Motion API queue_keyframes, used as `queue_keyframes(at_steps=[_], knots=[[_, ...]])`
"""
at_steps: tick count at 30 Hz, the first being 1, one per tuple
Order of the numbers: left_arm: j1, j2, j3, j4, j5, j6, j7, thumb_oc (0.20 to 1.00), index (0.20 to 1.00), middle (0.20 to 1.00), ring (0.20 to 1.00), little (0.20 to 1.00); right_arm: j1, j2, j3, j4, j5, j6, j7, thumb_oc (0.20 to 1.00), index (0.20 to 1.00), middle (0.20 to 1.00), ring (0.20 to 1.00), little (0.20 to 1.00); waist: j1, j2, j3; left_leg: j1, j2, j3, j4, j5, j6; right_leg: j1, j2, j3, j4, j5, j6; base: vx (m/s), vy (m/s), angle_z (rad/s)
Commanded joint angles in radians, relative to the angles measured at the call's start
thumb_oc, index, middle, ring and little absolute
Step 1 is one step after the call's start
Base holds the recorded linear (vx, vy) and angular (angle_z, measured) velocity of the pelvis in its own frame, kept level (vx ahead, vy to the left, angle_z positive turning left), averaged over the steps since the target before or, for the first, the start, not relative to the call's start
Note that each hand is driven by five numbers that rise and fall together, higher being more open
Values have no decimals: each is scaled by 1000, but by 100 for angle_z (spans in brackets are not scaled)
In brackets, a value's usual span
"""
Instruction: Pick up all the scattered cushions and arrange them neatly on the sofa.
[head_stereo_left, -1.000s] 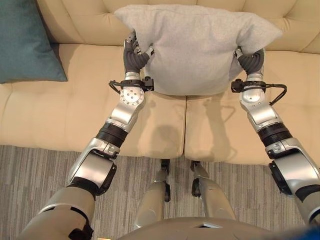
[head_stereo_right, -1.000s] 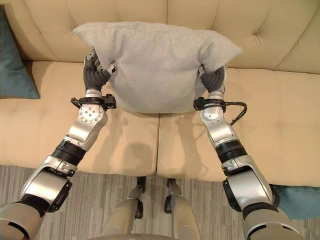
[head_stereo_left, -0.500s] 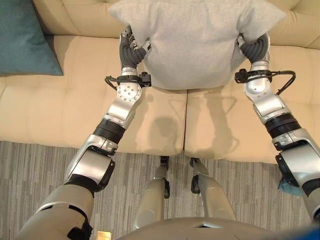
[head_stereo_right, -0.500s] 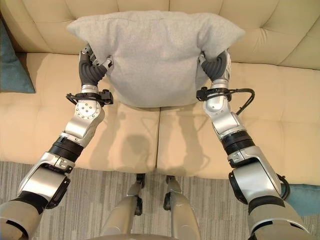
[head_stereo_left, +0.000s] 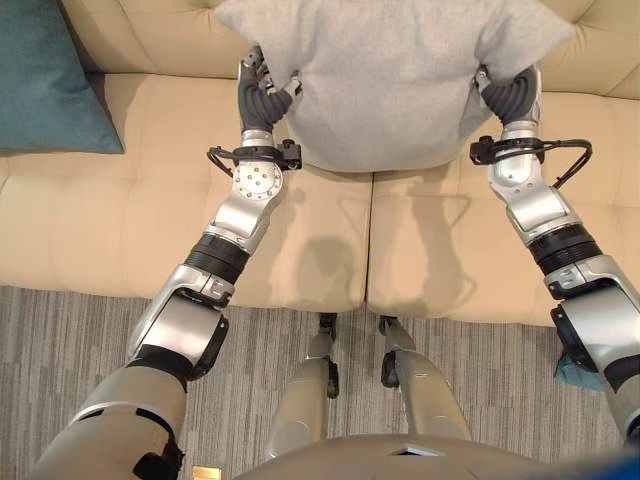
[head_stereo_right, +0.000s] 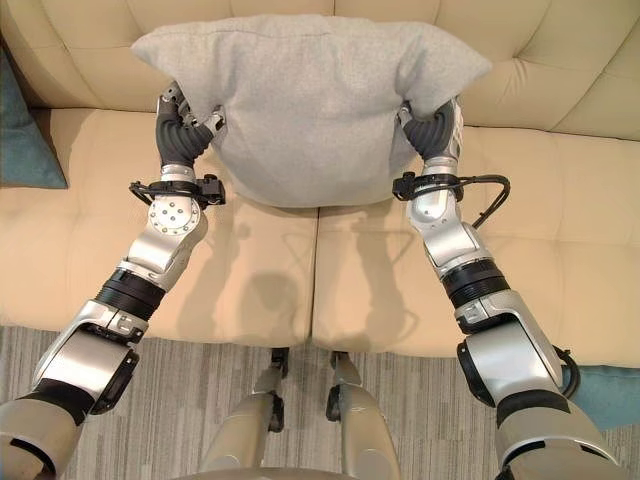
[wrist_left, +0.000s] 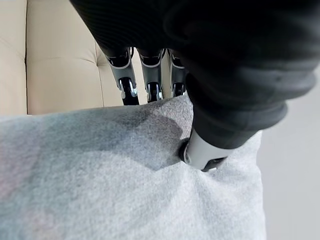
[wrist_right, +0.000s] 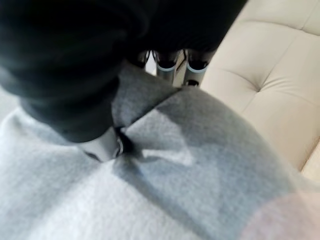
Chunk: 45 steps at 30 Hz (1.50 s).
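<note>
Grey cushion (head_stereo_right: 310, 100) is being held upright against the far backrest of the cream sofa (head_stereo_right: 560, 200), over the seam between two seat pads | left hand (head_stereo_left: 262, 88) is pinching its left edge; right hand (head_stereo_left: 508, 92) is pinching its right edge | teal cushion (head_stereo_left: 45, 80) is lying far left on the sofa

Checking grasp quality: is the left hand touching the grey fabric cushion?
Touching. In the left wrist view, the left hand pinches the grey fabric cushion, thumb dented into one face and fingers behind its edge.
</note>
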Motion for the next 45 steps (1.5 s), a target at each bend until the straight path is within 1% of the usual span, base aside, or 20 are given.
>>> queue_keyframes(at_steps=[1,8,9,10,11,15,20,21,23,28,30,31,32,33,34,35,38,39,41,45], knots=[[-158,37,-50,26,92,-72,-13,200,200,200,200,200,-122,7,29,2,-50,-54,-4,200,200,200,200,200,14,-59,-101,-17,58,38,-2,-40,-107,2,-68,66,3,-74,157,0,0,0],[-174,37,-54,94,77,-66,-9,200,200,200,200,200,-160,-25,60,57,-60,-35,-2,200,200,200,200,200,14,-65,-91,-35,61,33,-2,-31,-110,-16,-67,64,3,-70,159,1,-10,1],[-171,43,-57,105,81,-62,-10,868,868,868,868,868,-171,-36,78,82,-68,-21,3,200,200,200,200,200,14,-67,-91,-36,62,32,-2,-30,-111,-18,-67,63,3,-70,158,0,0,0],[-172,45,-58,128,78,-58,-9,1000,1000,1000,1000,1000,-181,-42,87,104,-67,-14,4,536,536,536,536,536,13,-68,-92,-36,63,32,-2,-29,-112,-19,-65,63,3,-69,158,0,0,0],[-177,47,-58,142,74,-58,-8,1000,1000,1000,1000,1000,-191,-48,91,119,-64,-12,4,1000,1000,1000,1000,1000,13,-69,-92,-36,63,32,-2,-29,-113,-19,-64,63,3,-69,158,0,0,0],[-197,83,-32,218,31,-51,-5,1000,1000,1000,1000,1000,-226,-97,104,195,-28,10,6,1000,1000,1000,1000,1000,12,-73,-92,-31,64,30,-2,-29,-114,-11,-61,61,3,-71,158,0,0,0],[-192,171,14,295,-6,-30,-13,1000,1000,1000,1000,1000,-197,-165,57,255,29,26,3,1000,1000,1000,1000,1000,10,-72,-101,-14,64,32,-2,-34,-113,4,-58,59,3,-73,160,0,0,0],[-176,215,34,289,6,-21,-10,1000,1000,1000,1000,1000,-173,-191,16,264,55,31,-6,1000,1000,1000,1000,1000,9,-69,-106,-10,65,36,-2,-37,-113,9,-59,58,3,-74,161,0,0,0],[-128,253,72,262,22,-17,-5,1000,1000,1000,1000,1000,-119,-218,-51,252,77,28,-22,1000,1000,1000,1000,1000,8,-67,-114,-4,65,38,-2,-44,-110,14,-59,59,3,-76,161,17,9,0],[-11,274,134,136,51,-24,-15,1000,1000,1000,1000,1000,7,-251,-145,168,83,14,-16,1000,1000,1000,1000,1000,4,-67,-127,11,66,39,-2,-52,-107,29,-57,61,3,-82,159,17,2,-4],[140,254,194,12,77,-34,-42,1000,1000,1000,1000,1000,163,-252,-221,68,46,8,10,1000,1000,1000,1000,1000,1,-70,-138,38,71,42,-2,-62,-106,56,-59,60,3,-92,157,62,-5,-4],[252,221,248,-72,79,-47,-56,1000,1000,1000,1000,1000,269,-238,-280,-17,20,-6,19,1000,1000,1000,1000,1000,-1,-74,-139,62,73,44,-2,-70,-105,81,-60,59,3,-98,155,170,-21,-4],[618,81,392,-290,53,-45,-144,1000,1000,1000,1000,1000,626,-134,-456,-250,-81,-22,90,1000,1000,1000,1000,1000,-2,-85,-140,158,75,49,-2,-93,-96,181,-63,59,3,-120,153,192,-18,-4],[764,33,445,-316,61,-28,-194,1000,1000,1000,1000,1000,760,-89,-503,-302,-133,-27,135,1000,1000,1000,1000,1000,-2,-84,-138,205,80,55,-2,-99,-92,226,-66,54,3,-130,152,159,-13,0],[766,33,444,-318,62,-27,-194,1000,1000,1000,1000,1000,762,-89,-504,-304,-133,-26,136,1000,1000,1000,1000,1000,-2,-84,-136,208,80,55,-2,-99,-92,229,-66,54,3,-131,152,43,1,13],[876,6,458,-285,83,1,-241,1000,1000,1000,1000,1000,862,-54,-508,-291,-173,-25,170,1000,1000,1000,1000,1000,-1,-82,-130,253,82,61,-2,-106,-87,275,-65,50,3,-140,152,-10,8,16],[975,9,436,-185,179,46,-300,1000,1000,1000,1000,1000,928,-35,-454,-207,-233,-21,223,1000,1000,1000,1000,1000,-1,-79,-129,301,84,73,-2,-114,-78,325,-60,49,3,-148,151,-34,13,17],[977,8,436,-184,180,45,-299,1000,1000,1000,1000,1000,929,-35,-453,-206,-234,-22,223,1000,1000,1000,1000,1000,-1,-79,-128,304,84,74,-2,-115,-78,328,-60,50,3,-149,151,-47,18,-6],[1002,-5,408,-56,229,74,-323,1000,1000,1000,1000,1000,942,-16,-400,-108,-247,-20,247,1000,1000,1000,1000,1000,-1,-79,-130,338,85,84,-2,-120,-71,360,-56,56,3,-152,150,-62,24,-18],[1010,-33,367,103,278,85,-337,1000,1000,1000,1000,1000,945,19,-322,30,-255,-17,277,1000,1000,1000,1000,1000,1,-80,-134,381,85,98,-2,-131,-67,400,-53,58,3,-158,150,-64,20,-15]])
